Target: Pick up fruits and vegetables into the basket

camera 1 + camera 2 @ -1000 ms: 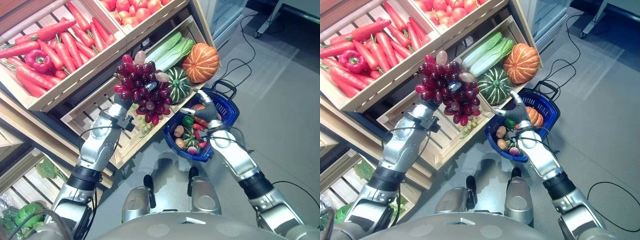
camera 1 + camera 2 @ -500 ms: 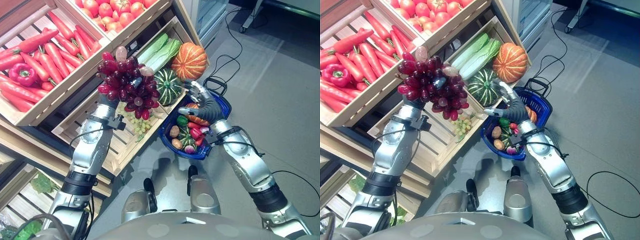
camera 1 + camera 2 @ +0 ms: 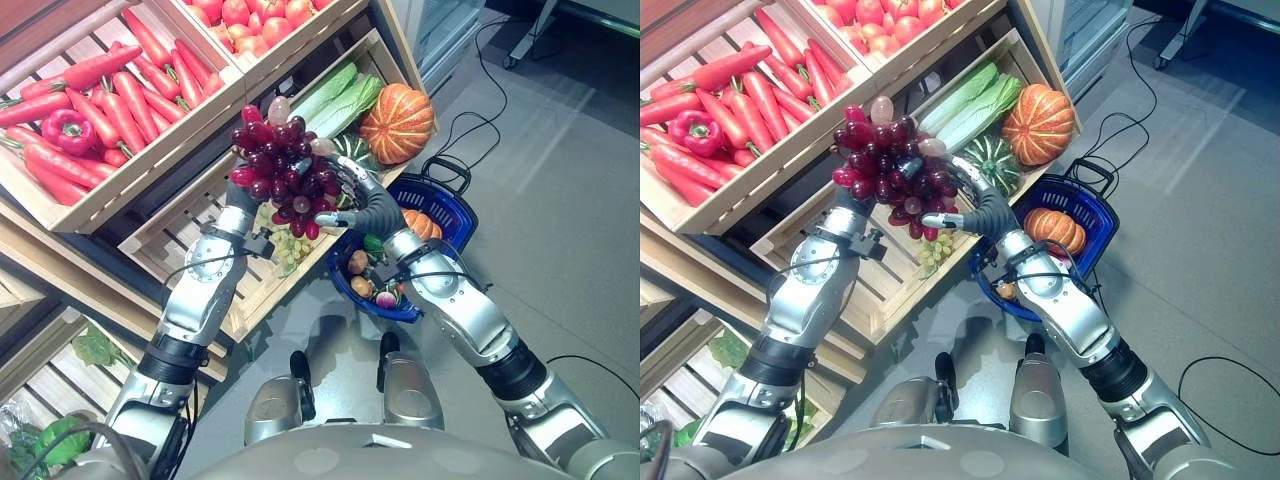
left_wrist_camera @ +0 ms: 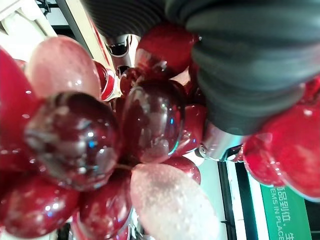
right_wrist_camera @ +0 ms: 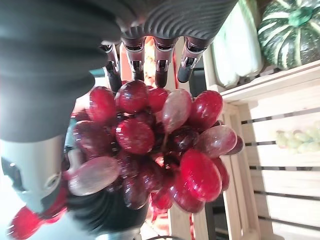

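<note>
A bunch of red grapes [image 3: 283,172] is held up in front of the wooden crates [image 3: 190,215] by the left robot hand [image 3: 243,203], its fingers hidden under the fruit, while the right robot hand [image 3: 365,205] is spread open against the bunch, above the blue basket [image 3: 440,205].

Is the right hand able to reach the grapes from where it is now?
Probably yes. The right hand is open and already beside the grapes, which the left hand holds up above the crates; nothing stands between them.
</note>
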### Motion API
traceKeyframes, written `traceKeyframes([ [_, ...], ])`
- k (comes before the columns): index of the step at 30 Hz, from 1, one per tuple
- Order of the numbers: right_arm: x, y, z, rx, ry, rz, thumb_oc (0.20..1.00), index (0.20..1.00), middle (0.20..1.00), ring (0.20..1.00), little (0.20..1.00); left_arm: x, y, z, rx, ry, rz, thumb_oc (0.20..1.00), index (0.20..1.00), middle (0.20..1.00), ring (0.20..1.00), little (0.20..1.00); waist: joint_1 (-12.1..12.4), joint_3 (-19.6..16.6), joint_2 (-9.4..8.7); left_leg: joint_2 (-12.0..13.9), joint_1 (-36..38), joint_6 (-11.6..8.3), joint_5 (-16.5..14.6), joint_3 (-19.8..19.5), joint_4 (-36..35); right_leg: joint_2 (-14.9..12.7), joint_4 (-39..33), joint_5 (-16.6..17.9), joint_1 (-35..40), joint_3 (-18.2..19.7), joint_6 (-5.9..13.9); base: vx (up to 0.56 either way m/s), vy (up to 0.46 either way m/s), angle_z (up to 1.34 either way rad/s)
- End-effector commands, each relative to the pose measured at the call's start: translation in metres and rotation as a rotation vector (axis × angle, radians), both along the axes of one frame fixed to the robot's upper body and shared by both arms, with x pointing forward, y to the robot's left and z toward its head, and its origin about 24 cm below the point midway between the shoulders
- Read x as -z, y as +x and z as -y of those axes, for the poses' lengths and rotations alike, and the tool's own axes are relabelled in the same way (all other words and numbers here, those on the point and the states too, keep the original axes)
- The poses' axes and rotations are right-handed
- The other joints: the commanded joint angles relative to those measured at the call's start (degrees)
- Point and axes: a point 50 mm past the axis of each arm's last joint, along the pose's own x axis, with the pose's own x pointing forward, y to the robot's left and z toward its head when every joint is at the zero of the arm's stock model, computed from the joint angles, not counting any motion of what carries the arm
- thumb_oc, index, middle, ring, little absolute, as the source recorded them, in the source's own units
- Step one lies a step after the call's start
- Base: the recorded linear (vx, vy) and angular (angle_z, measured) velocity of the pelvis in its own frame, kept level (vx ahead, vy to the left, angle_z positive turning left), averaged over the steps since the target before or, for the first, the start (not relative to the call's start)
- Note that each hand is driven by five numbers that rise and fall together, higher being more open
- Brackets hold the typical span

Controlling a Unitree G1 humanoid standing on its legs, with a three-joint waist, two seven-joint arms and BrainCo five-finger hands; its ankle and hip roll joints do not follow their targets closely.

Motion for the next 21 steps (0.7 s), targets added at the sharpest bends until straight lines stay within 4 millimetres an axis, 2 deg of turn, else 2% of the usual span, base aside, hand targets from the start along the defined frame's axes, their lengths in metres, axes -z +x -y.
traceKeyframes([
  [1, -0.029, -0.007, -0.029, -0.096, 0.179, 0.085, 1.000, 1.000, 1.000, 1.000, 1.000, -0.053, -0.014, 0.029, 0.115, -0.001, 0.277, 0.200, 0.200, 0.200, 0.200, 0.200, 0.42, -0.96, -2.01, -0.13, 0.05, 2.25, -6.14, -0.81, 4.22, -3.39, -1.79, -4.21, 6.26, -0.47, 5.08, 0.00, 0.000, 0.00],
  [8, -0.019, -0.002, -0.026, -0.036, 0.224, 0.011, 1.000, 1.000, 1.000, 1.000, 1.000, -0.053, -0.016, 0.035, 0.071, 0.027, 0.310, 0.200, 0.200, 0.200, 0.200, 0.200, 0.25, -1.11, -2.38, 0.04, 0.14, 2.31, -6.30, -0.51, 4.24, -3.09, -2.04, -4.15, 6.46, -0.45, 5.11, 0.00, -0.002, 0.00],
  [15, 0.001, 0.005, -0.012, 0.086, 0.087, -0.013, 1.000, 1.000, 1.000, 1.000, 1.000, -0.058, -0.019, 0.032, 0.003, 0.048, 0.381, 0.200, 0.200, 0.200, 0.200, 0.200, -0.19, -0.92, -2.73, 0.14, 0.25, 2.48, -6.26, -0.20, 4.14, -2.64, -2.34, -4.00, 6.64, -0.15, 5.05, 0.00, 0.000, 0.00],
  [21, 0.022, 0.005, -0.012, 0.034, 0.004, -0.105, 1.000, 1.000, 1.000, 1.000, 1.000, -0.065, -0.022, 0.035, -0.017, 0.069, 0.437, 0.200, 0.200, 0.200, 0.200, 0.200, -0.34, -0.66, -3.04, 0.19, 0.42, 2.47, -6.13, -0.13, 3.81, -2.57, -2.48, -3.98, 6.92, -0.33, 5.16, 0.00, 0.000, 0.00],
])
